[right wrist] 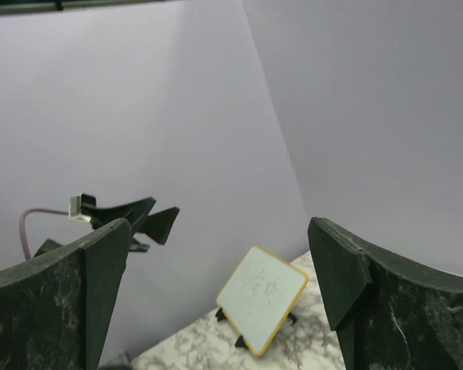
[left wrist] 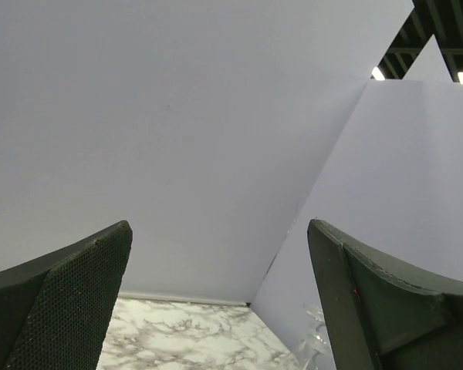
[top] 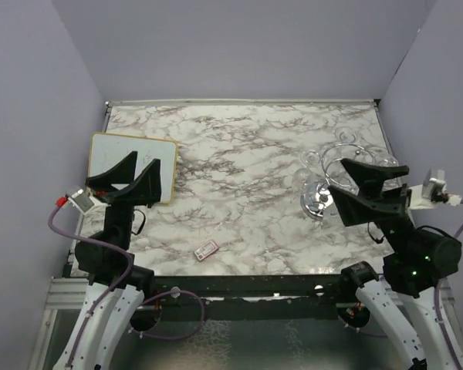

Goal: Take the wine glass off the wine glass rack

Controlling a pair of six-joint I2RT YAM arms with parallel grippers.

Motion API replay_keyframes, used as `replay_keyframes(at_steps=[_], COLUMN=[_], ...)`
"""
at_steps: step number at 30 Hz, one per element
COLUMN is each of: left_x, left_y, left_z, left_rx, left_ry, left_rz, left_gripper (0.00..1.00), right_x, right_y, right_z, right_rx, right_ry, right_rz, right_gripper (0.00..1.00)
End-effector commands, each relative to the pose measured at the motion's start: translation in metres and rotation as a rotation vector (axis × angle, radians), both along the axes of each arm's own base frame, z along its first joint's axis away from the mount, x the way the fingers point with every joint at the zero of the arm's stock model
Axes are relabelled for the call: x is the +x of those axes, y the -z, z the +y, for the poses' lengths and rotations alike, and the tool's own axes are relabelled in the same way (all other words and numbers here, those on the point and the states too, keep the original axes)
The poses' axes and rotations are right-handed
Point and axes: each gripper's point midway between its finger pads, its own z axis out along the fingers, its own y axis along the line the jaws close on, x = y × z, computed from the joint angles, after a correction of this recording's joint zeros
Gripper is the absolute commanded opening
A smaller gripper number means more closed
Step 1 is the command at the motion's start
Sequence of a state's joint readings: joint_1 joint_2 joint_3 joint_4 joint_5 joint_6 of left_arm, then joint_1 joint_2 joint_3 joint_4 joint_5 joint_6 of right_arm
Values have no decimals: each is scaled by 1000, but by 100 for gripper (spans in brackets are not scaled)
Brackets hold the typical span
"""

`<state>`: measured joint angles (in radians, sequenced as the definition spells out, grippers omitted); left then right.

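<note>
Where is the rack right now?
In the top view, the rack stands on the right side of the table, partly hidden by the open right gripper, opposite the whiteboard at left.

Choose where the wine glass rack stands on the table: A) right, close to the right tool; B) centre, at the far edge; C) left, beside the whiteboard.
A: the chrome wine glass rack stands by the right tool; the whiteboard is at the left side.

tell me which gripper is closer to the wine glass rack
Right. The right gripper hovers open right next to the wine glass rack. The left gripper, also open, is far across the table, above the whiteboard.
</note>
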<state>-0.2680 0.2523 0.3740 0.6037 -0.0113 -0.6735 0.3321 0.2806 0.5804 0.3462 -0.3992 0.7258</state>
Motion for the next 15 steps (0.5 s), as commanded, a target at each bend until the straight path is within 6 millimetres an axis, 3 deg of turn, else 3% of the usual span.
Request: replay_keyframes(at_steps=[1,4,8,11,15], left_x=[14,28,49,68,92], left_y=[-26,-44,-56,-54,-37], left_z=[-9,-17,-32,-48,-69], left_rx=[114,165,238,295,351], left_ry=[-20,-11,27,76,158], left_rz=[67,112,176,239,343], left_gripper=[99,99,99,99,99], right_x=[20,27,37,42,48], right_y=[-46,-80,-100,-102,-89], right_z=[-25,-44,-68,-89,-109], right_rx=[-7,-24,-58,-85,-169], right_ry=[208,335,499,624,751], right_rz=[67,85,125,168,222], right_gripper=[100,100,100,100,100])
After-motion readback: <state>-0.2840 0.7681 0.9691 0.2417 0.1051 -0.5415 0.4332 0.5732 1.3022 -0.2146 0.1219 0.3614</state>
